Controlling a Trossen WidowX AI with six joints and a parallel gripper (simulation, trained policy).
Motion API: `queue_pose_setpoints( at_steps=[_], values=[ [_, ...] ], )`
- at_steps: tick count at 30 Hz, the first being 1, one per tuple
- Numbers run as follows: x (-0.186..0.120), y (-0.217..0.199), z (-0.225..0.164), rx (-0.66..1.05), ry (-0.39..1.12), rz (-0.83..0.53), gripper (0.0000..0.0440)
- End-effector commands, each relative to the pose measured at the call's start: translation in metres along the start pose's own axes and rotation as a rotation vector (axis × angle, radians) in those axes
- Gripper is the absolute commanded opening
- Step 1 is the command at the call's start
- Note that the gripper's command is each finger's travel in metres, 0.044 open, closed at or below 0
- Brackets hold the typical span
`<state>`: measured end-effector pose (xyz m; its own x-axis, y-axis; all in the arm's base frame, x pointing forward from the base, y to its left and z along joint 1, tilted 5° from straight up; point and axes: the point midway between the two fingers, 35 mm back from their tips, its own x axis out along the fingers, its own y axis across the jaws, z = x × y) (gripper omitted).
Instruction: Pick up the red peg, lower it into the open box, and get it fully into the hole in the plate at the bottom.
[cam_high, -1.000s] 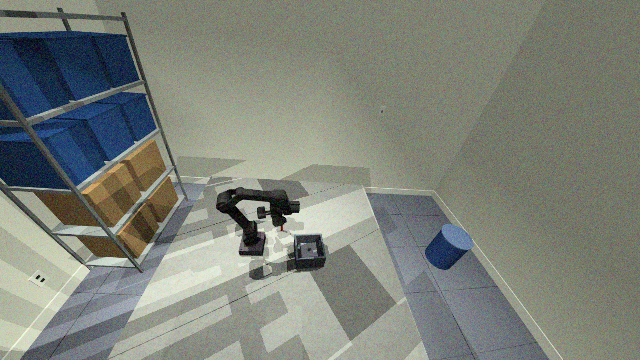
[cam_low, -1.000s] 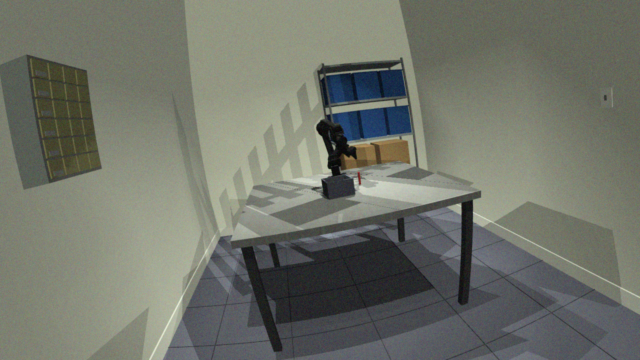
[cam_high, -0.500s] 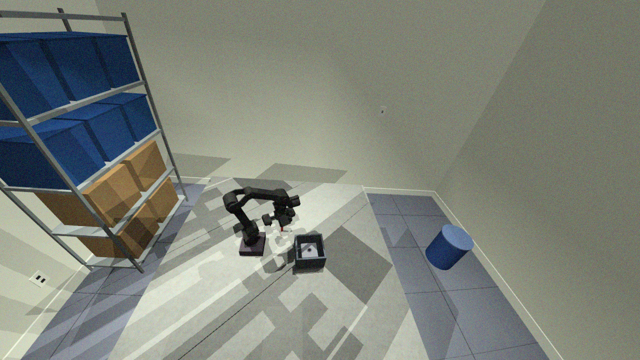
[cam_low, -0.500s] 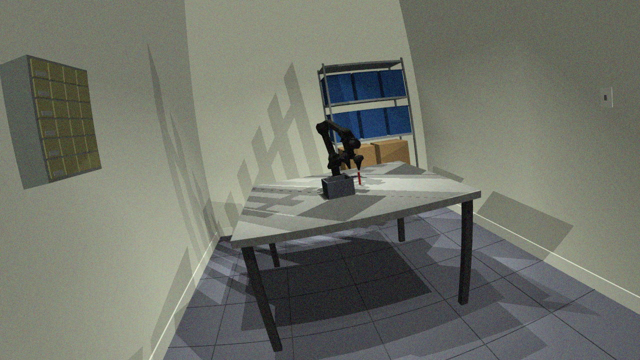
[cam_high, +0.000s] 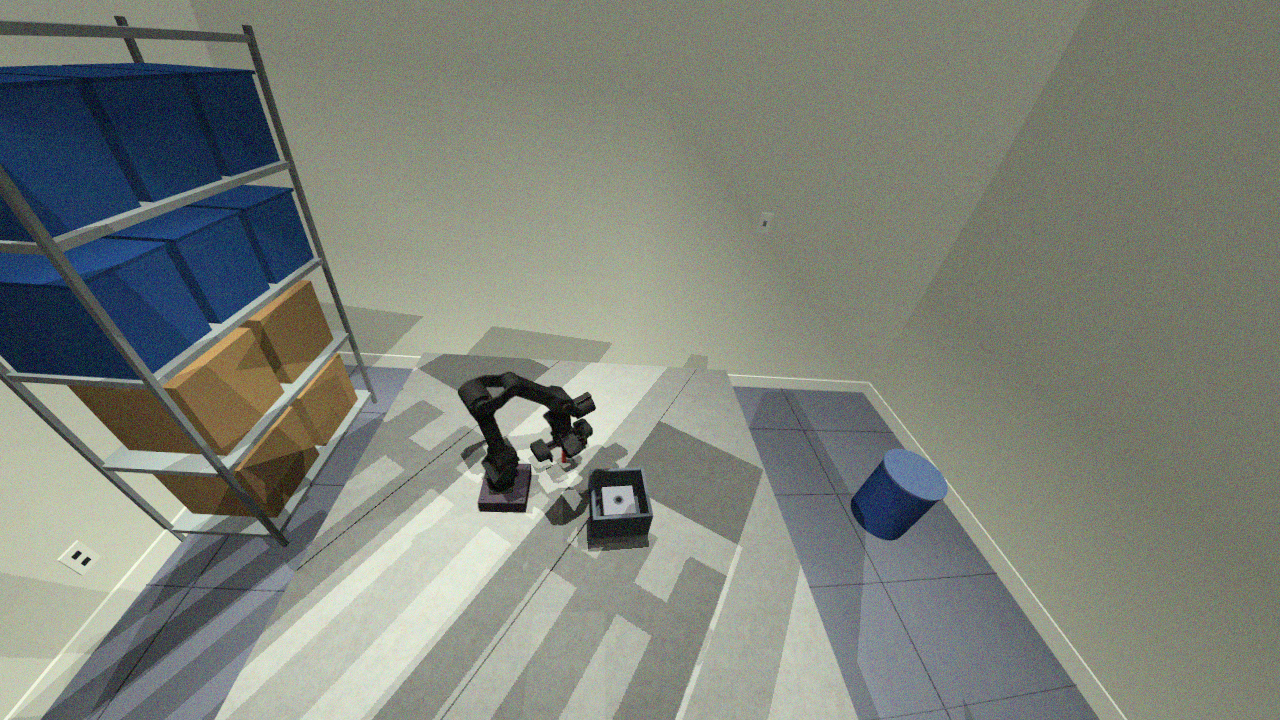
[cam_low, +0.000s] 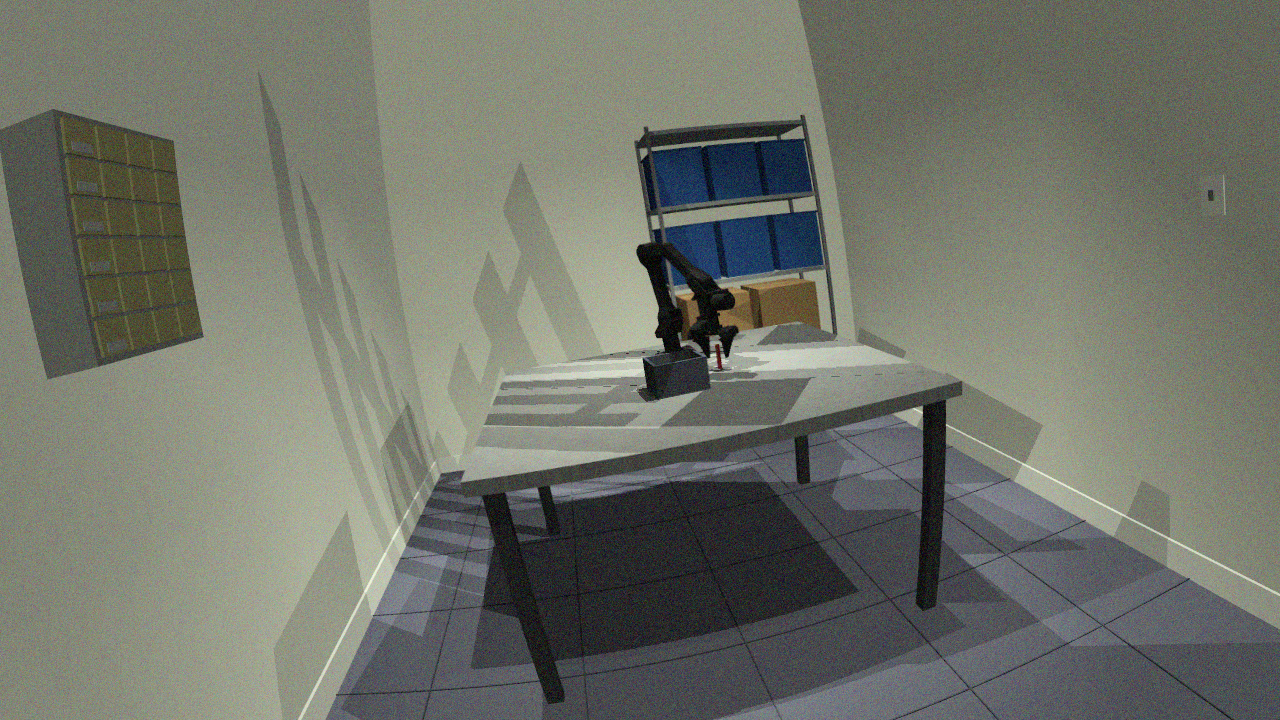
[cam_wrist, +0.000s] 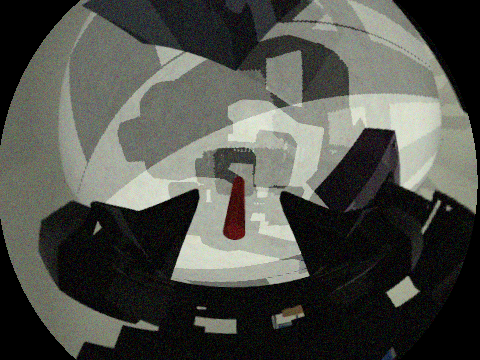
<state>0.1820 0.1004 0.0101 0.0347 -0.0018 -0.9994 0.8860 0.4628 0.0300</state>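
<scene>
Between my widely parted black fingers (cam_high: 562, 450) (cam_low: 716, 347), holding nothing, a slim red cylindrical peg (cam_high: 563, 456) (cam_low: 718, 357) (cam_wrist: 235, 215) stands upright on the pale grey table (cam_high: 429, 617) (cam_low: 572, 438) (cam_wrist: 210, 265), outside and near the open dark grey square box (cam_high: 619, 526) (cam_low: 680, 376) (cam_wrist: 200, 30). Inside the box, I see a white plate (cam_high: 607, 508) with its dark hole uncovered.
</scene>
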Motion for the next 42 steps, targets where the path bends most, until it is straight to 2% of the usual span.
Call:
queue_pose_setpoints(
  at_steps=[1, 14, 15, 42],
  values=[
    [0.010, -0.003, 0.000, 0.005, -0.013, -0.013, 0.0346],
    [0.013, -0.002, -0.001, -0.009, 0.040, -0.047, 0.0010],
    [0.013, -0.001, 0.000, -0.009, 0.045, -0.050, 0.0000],
    [-0.060, 0.023, 0.060, -0.192, -0.224, 0.062, 0.0000]
  ],
)
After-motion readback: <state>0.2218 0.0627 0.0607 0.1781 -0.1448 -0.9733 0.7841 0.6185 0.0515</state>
